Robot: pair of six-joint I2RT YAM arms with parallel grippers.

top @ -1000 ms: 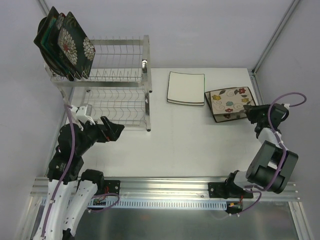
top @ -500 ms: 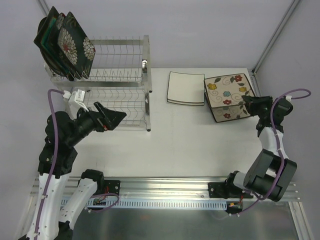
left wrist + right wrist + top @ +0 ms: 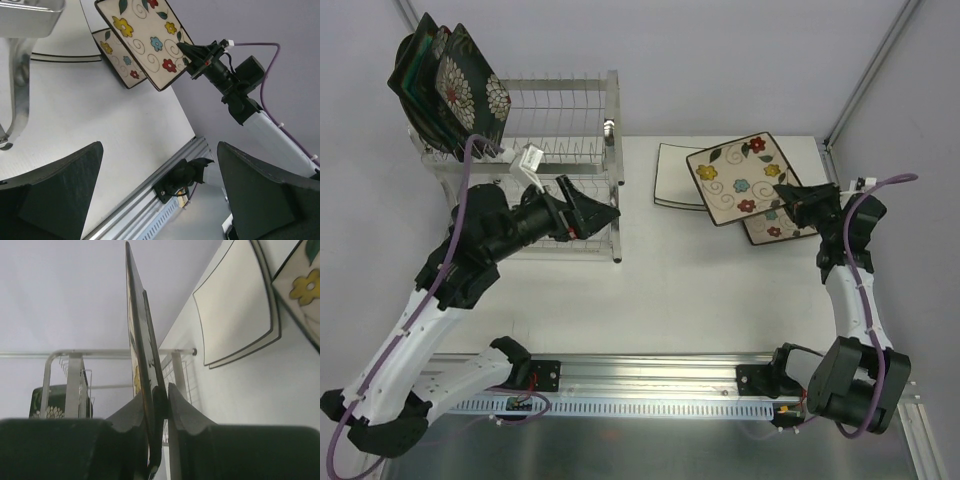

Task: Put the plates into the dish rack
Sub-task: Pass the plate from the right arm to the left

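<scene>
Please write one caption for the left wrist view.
The right claw holds one flowered plate by its edge above a second flowered plate.

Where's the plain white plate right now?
Top view: white plate flat on the table, centre-back, between the dish rack on its left and the raised flowered plate in the right gripper.

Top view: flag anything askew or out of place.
The dark plates at the left end of the dish rack lean outward past its frame. Otherwise only the flowered plate, pinched by its edge in the right gripper, hangs tilted above a second flowered plate.
</scene>
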